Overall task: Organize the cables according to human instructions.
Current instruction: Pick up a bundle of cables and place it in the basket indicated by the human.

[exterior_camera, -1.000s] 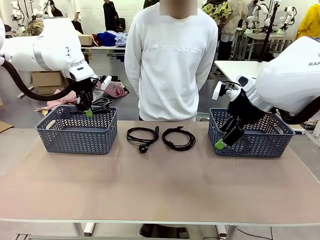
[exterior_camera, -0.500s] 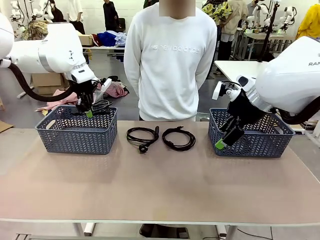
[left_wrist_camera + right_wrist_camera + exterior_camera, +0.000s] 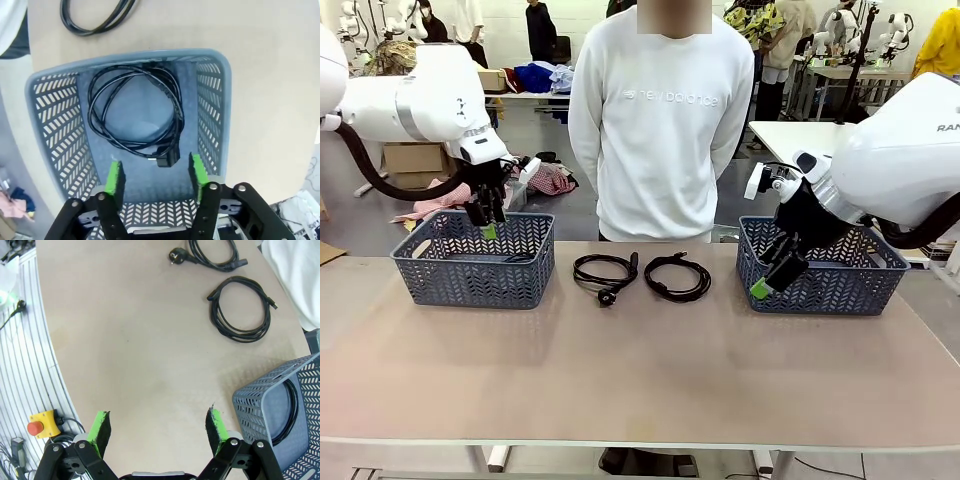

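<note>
Left gripper (image 3: 156, 172) hangs over the left basket (image 3: 215, 125) with its jaws well apart and nothing in them. One cable (image 3: 167, 161) lies coiled on the basket floor straight below the pads, so I'd say this drop's done. Best bet is to lift straight up and keep clear of the rim and that plug. Right gripper (image 3: 157, 427) is wide open and empty too. A loose coil (image 3: 240, 336) sits out ahead of its fingers, with the right basket (image 3: 260, 405) just beside them.
</note>
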Robot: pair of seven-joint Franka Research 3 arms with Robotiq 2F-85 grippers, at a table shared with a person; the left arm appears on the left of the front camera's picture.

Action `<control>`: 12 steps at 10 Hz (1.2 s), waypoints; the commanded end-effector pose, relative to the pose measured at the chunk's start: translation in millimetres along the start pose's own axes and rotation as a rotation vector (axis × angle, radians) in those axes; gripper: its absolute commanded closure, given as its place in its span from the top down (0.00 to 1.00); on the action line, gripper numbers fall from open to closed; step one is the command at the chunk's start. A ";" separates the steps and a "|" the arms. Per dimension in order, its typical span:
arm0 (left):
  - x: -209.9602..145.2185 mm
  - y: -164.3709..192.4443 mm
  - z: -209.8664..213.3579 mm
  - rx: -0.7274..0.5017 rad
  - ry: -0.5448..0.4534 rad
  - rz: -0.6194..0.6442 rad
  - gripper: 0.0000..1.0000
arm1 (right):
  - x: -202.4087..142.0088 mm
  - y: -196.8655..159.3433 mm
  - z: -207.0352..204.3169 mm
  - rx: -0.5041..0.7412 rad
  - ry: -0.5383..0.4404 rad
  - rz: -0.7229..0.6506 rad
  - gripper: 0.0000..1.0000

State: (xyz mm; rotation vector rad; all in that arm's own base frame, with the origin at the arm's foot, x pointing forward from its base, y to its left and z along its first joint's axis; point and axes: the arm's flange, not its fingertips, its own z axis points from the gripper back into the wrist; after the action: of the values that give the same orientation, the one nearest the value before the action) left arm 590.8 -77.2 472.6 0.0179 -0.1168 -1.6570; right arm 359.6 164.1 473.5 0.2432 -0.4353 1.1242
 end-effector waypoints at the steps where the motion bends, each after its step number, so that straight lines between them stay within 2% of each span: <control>1: 1.3 3.4 9.4 -0.034 -0.013 -0.014 0.86 | 1.9 -0.8 0.9 0.000 0.002 -0.004 1.00; 3: 5.3 4.7 14.0 -0.061 0.000 -0.012 1.00 | 1.9 -0.8 0.9 0.000 0.002 -0.004 1.00; 6: 6.7 1.2 16.5 -0.075 -0.010 0.001 1.00 | 1.9 -0.8 0.9 0.000 0.002 -0.004 1.00; 8: 11.6 -0.9 22.3 -0.039 -0.066 0.048 1.00 | 1.9 -0.8 0.9 0.000 0.002 -0.004 1.00; 9: 8.3 -0.5 13.7 -0.057 -0.013 -0.004 1.00 | 1.9 -0.8 0.9 0.000 0.002 -0.004 1.00; 12: 8.3 -0.5 13.7 -0.057 -0.013 -0.004 1.00 | 1.9 -0.8 0.9 0.000 0.002 -0.004 1.00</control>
State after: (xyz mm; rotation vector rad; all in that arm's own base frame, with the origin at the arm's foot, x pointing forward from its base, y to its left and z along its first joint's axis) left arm 589.2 -86.2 486.9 -0.0436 -0.0873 -1.6538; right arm 359.6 164.1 473.5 0.2432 -0.4353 1.1242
